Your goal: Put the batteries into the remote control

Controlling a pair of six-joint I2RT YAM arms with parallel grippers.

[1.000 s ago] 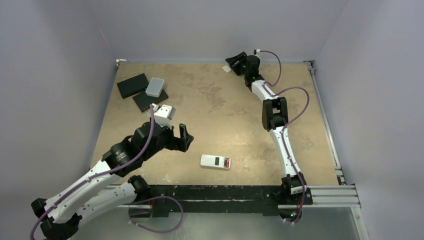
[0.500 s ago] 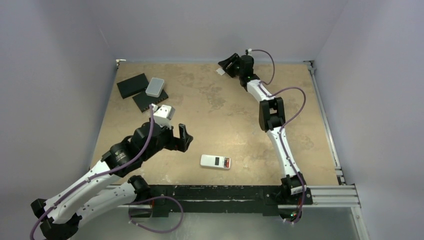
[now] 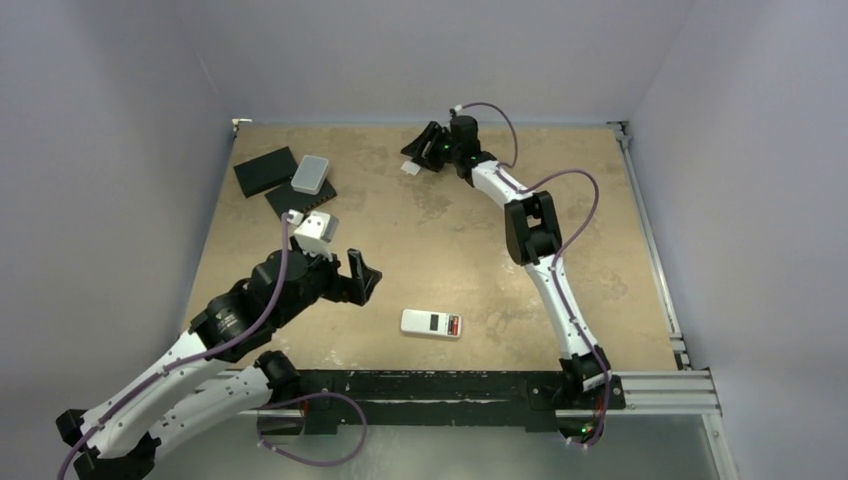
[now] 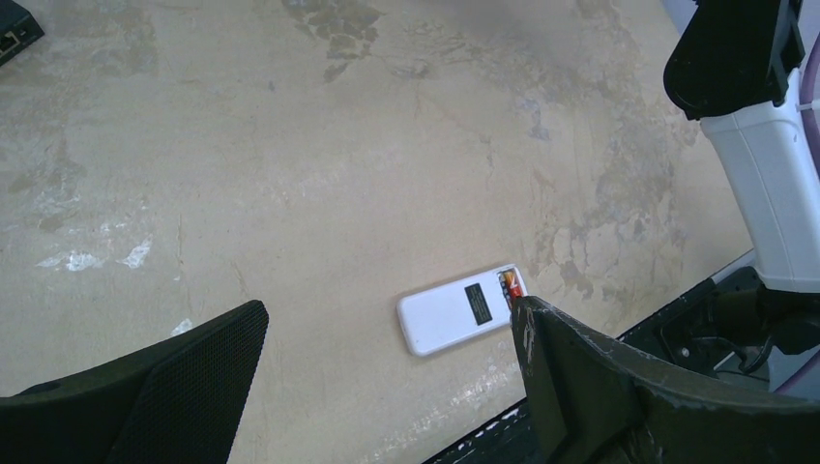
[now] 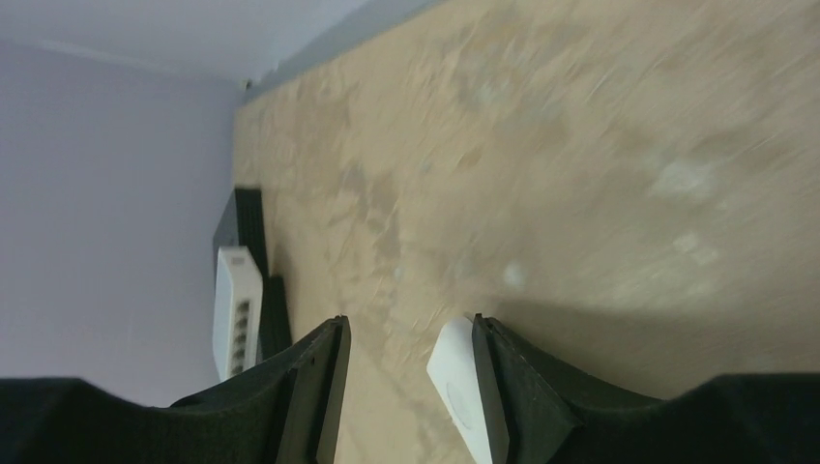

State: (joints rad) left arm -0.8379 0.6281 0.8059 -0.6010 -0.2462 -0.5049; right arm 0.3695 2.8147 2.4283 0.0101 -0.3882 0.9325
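Observation:
The remote control [image 3: 431, 323] lies back up near the table's front edge. In the left wrist view [image 4: 453, 316] its end compartment is uncovered and a reddish-orange battery [image 4: 510, 287] sits in it; the dark battery is hidden. My left gripper [image 3: 360, 275] is open and empty, hovering left of the remote [image 4: 387, 319]. My right gripper [image 3: 420, 150] is at the far back, jaws apart [image 5: 411, 324]. A small flat white piece [image 3: 409, 168] rests against the inner face of one of its fingers [image 5: 459, 387].
A light grey rounded box [image 3: 310, 173] sits on two flat black slabs [image 3: 265, 170] at the back left; it also shows in the right wrist view [image 5: 235, 309]. The right arm's links [image 3: 530, 225] stretch across the right half. A black rail [image 3: 450, 385] runs along the front edge.
My right gripper has swept left along the back of the table, and the small white piece moved with it. My left gripper has hardly moved. The remote has not moved.

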